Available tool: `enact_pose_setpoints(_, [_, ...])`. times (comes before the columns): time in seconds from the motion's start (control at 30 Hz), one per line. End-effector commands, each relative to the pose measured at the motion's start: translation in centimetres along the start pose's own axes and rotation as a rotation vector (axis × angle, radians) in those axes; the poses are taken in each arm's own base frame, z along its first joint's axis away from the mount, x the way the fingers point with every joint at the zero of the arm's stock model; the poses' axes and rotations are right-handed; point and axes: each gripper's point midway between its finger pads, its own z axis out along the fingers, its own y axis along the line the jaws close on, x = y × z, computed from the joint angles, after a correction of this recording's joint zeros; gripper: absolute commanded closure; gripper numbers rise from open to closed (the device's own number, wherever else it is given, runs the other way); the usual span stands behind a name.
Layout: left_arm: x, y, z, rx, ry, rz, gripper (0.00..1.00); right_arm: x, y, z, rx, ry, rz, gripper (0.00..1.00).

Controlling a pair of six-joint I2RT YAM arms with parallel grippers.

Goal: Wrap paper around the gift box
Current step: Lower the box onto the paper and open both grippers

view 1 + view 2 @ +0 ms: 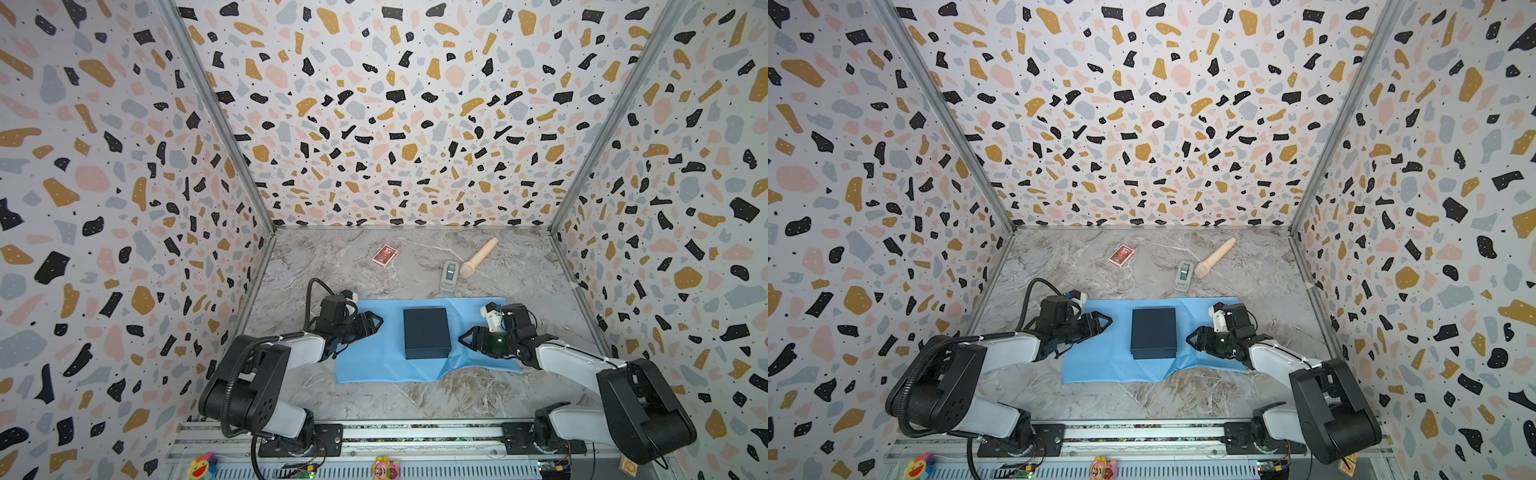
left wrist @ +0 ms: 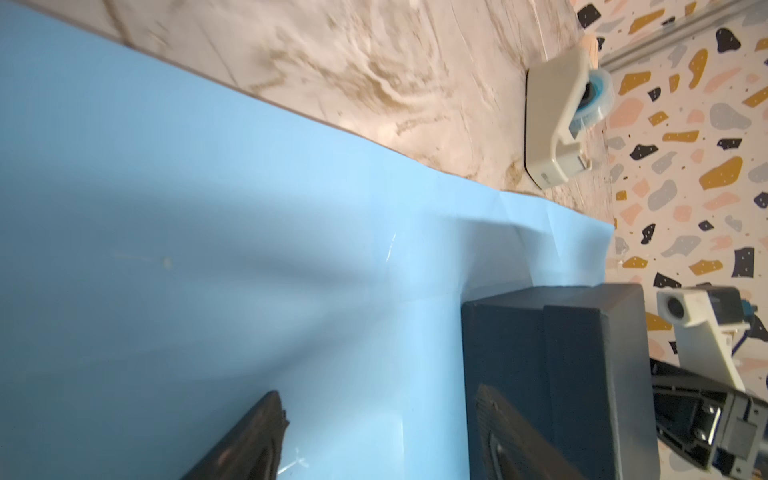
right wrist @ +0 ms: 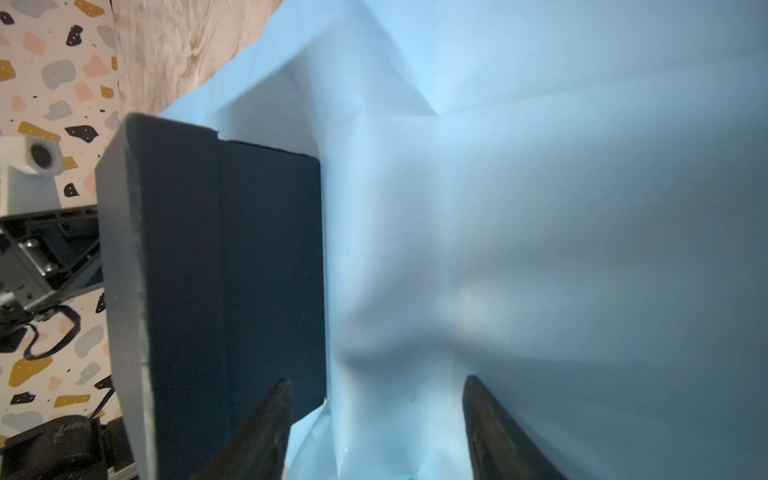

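The dark navy gift box [image 1: 427,332] [image 1: 1153,332] sits in the middle of the light blue paper [image 1: 374,361] [image 1: 1096,361], which lies flat on the marbled table with a crease at its front right. My left gripper [image 1: 379,322] [image 1: 1108,321] is over the paper's left part, just left of the box, open. My right gripper [image 1: 462,337] [image 1: 1189,336] is over the paper's right part, just right of the box, also open. In the left wrist view the gripper [image 2: 377,390] shows only paper [image 2: 208,249] between its fingers, beside the box [image 2: 582,353]. In the right wrist view the gripper [image 3: 377,379] frames creased paper [image 3: 540,208] next to the box [image 3: 208,270].
Behind the paper lie a red card pack [image 1: 384,254], a grey tape dispenser [image 1: 449,276] [image 2: 552,120] and a pale wooden pestle-like stick [image 1: 480,257]. Patterned walls enclose the table on three sides. The arm bases stand on a rail at the front edge.
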Motion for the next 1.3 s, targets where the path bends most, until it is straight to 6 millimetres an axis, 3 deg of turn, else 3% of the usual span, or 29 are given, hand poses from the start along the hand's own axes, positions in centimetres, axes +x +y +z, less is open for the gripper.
enact_pose_setpoints(0.0, [-0.1,2.5,-0.9,-0.113,-0.018,-0.041,0.24,0.3,0.8,0.2,0.005,0.042,-0.004,0.34])
enact_pose_setpoints(0.13, [-2.0,-1.4,-3.0,0.002,-0.093,-0.038,0.22,-2.0,-0.6,-1.6,0.170,-0.016,-0.103,0.30])
enact_pose_setpoints(0.2, [-2.0,-3.5,-3.7,0.059,-0.104,-0.005,0.21,-2.6,-0.7,-2.5,0.202,-0.062,-0.121,0.27])
enact_pose_setpoints(0.33, [0.8,-7.9,-3.1,0.178,0.001,0.062,0.20,-3.3,-1.1,-2.7,0.208,-0.093,-0.118,0.26])
enact_pose_setpoints(0.43, [2.5,-9.4,-2.5,0.218,0.072,0.072,0.19,-3.6,-0.8,-1.8,0.175,-0.069,-0.122,0.28])
enact_pose_setpoints(0.6, [2.9,-12.2,-1.5,0.279,0.097,0.117,0.19,-3.4,-0.8,-0.1,0.132,-0.019,-0.113,0.33])
enact_pose_setpoints(1.27, [4.5,-12.9,0.1,0.329,0.169,0.083,0.23,-3.5,-1.5,0.4,0.147,0.000,-0.123,0.34])
